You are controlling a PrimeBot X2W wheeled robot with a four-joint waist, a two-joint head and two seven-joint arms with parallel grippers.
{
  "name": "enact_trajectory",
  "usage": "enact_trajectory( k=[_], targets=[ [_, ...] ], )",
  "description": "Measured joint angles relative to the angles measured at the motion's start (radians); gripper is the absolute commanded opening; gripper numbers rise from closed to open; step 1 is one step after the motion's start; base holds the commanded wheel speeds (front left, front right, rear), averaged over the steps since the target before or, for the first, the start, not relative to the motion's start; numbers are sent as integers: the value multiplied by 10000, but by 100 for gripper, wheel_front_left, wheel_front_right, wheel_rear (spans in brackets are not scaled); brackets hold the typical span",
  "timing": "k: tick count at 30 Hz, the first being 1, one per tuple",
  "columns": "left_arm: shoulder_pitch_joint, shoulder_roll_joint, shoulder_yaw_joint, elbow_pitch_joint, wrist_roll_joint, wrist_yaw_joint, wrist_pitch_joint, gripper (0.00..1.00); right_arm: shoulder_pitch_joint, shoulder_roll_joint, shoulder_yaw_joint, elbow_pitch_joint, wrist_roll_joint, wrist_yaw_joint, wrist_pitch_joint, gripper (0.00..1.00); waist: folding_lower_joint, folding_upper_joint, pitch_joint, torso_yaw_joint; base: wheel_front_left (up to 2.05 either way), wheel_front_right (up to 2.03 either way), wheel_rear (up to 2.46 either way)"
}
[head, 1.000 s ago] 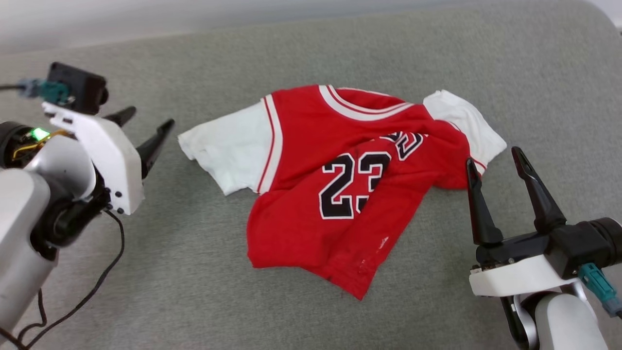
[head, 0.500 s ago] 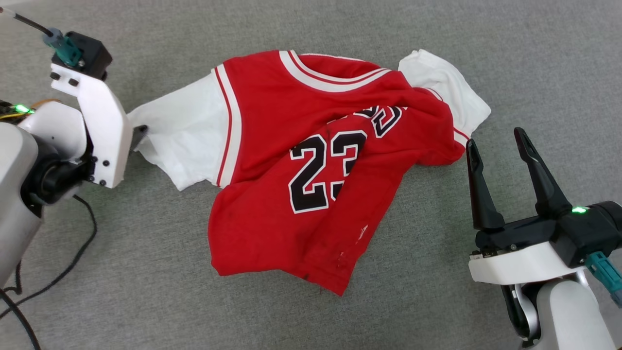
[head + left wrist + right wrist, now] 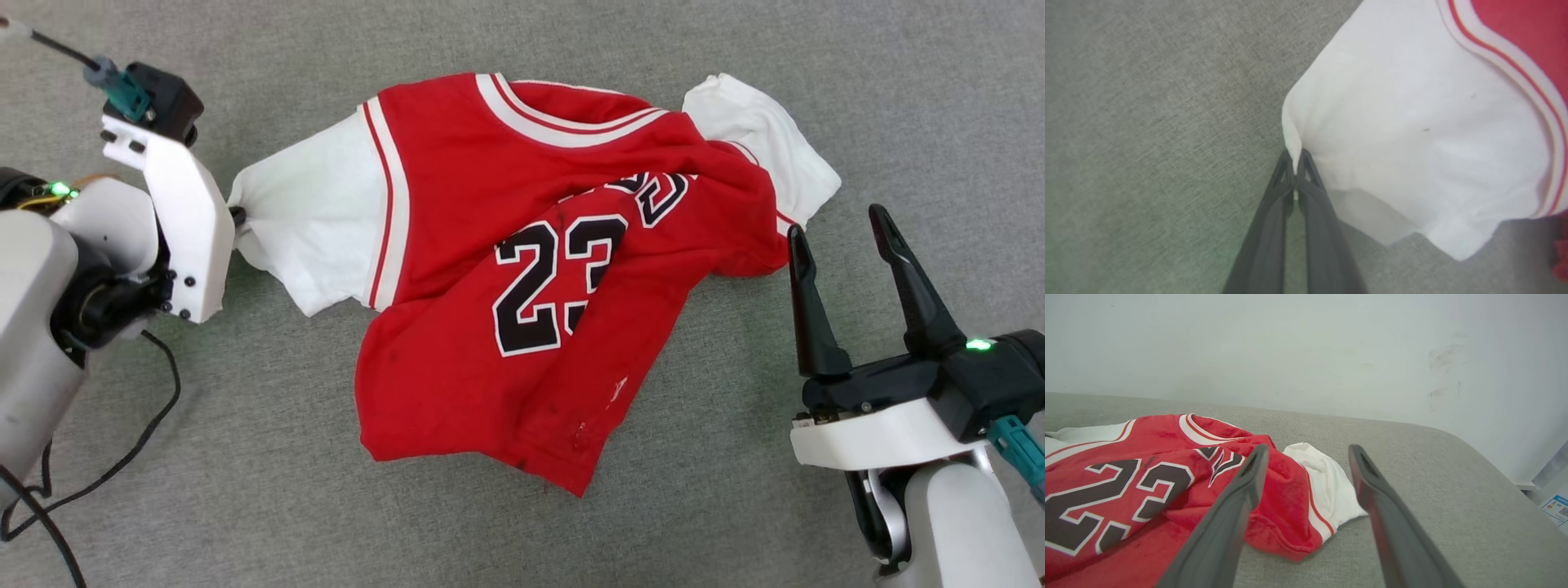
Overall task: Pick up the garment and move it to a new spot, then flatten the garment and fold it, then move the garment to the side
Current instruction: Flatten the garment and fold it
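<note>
Your left gripper [image 3: 1294, 158] clamped on white sleeve edge of jersey [image 3: 457, 163]; your right gripper [image 3: 837, 222] spread wide, hovering beside other sleeve.

The garment [image 3: 457, 204] is bright red with white sleeves, red-and-white striped trim at the collar and armholes, and a black "23" outlined in white. The surface [image 3: 735, 82] under it is flecked grey. The left gripper [image 3: 1295, 163] and right gripper [image 3: 841, 233] have black fingers on white housings.
</note>
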Motion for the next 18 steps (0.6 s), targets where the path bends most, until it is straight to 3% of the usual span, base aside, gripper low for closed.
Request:
enact_trajectory(
  k=[5, 11, 18],
  targets=[
    [493, 192, 174, 174, 148, 79, -980, 0, 0, 0, -132, 111, -165, 0, 0, 100, 0, 0, -311, 163, 0, 0, 0],
    [1388, 951, 708, 155, 6, 155, -2414, 0, 177, 0, -157, 378, -374, 0, 0, 100, 0, 0, -921, 414, 0, 0, 0],
    [2235, 1490, 1114, -1032, 90, 211, -4079, 0, 291, 0, -171, 807, -537, 0, 0, 100, 0, 0, -1563, 858, 0, 0, 0]
  ],
)
